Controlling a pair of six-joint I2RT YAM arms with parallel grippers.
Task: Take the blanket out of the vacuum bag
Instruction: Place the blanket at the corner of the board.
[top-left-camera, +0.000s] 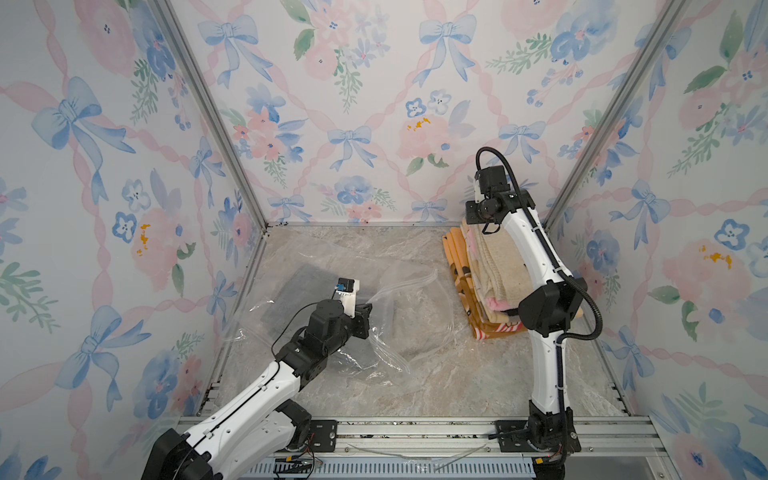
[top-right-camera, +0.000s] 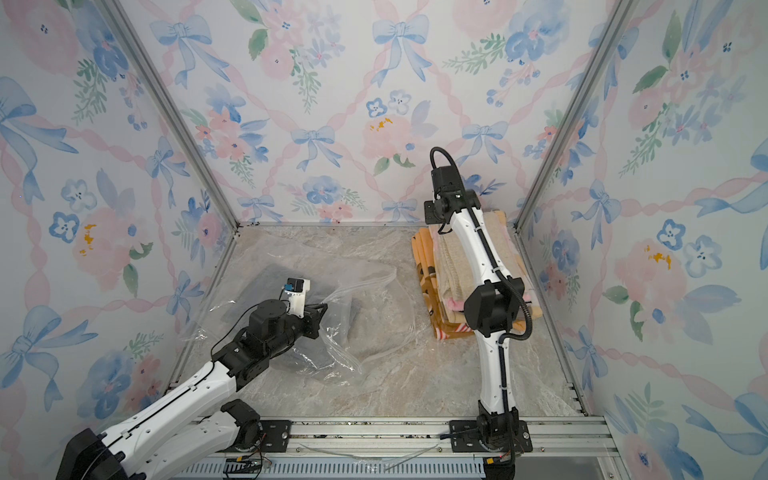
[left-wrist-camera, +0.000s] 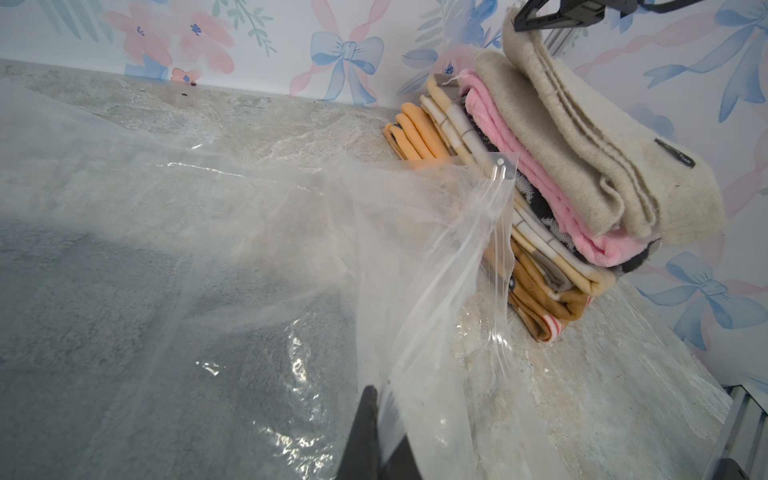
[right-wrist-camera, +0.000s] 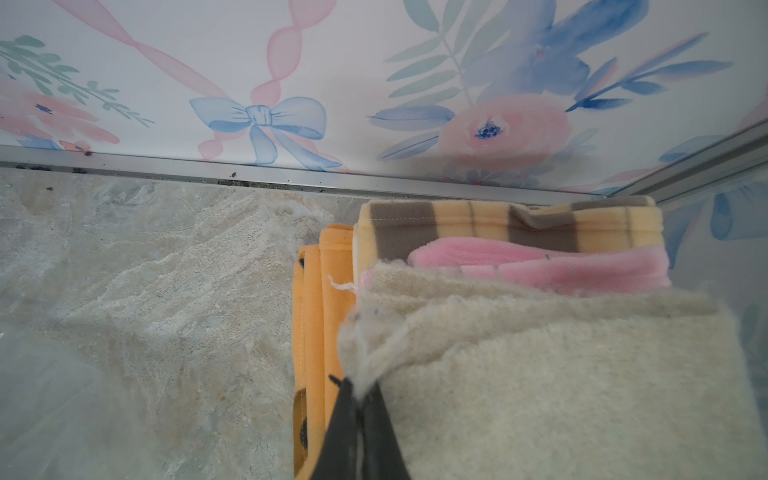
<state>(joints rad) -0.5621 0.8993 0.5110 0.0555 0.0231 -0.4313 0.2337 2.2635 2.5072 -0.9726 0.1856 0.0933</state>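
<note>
I am pinching the vacuum bag (top-left-camera: 409, 301) with my left gripper (left-wrist-camera: 381, 417), jaws clamped tight on a fold of its clear film close to the zip-seal edge (left-wrist-camera: 494, 232), which is running as pale double ridges up and away from my fingertips. The bag is lying crumpled across the left and middle of the marbled tabletop (top-left-camera: 436, 382), glossy and wrinkled, and it is spreading wider than anything folded here. Inside it, on the left side, the grey blanket (left-wrist-camera: 104, 311) is sitting flat and fuzzy, showing dark through the plastic in both top views and blurred by glare in my left wrist view. I am finding no print on the bag that I can read. Further right, well apart from the bag's contents but just beside its open end, a stack (top-left-camera: 478, 270) of folded blankets is resting in the far right corner: an orange blanket (right-wrist-camera: 324, 291) at the bottom, a yellow-and-grey checked blanket (right-wrist-camera: 498, 224), a pink blanket (right-wrist-camera: 540, 262), and a cream blanket (right-wrist-camera: 540, 374) on top. A black tag (left-wrist-camera: 675, 153) is sticking out of the cream one, and its writing is too small for me to read. My right gripper (right-wrist-camera: 359, 395) is closed on a frayed corner of that cream blanket.
</note>
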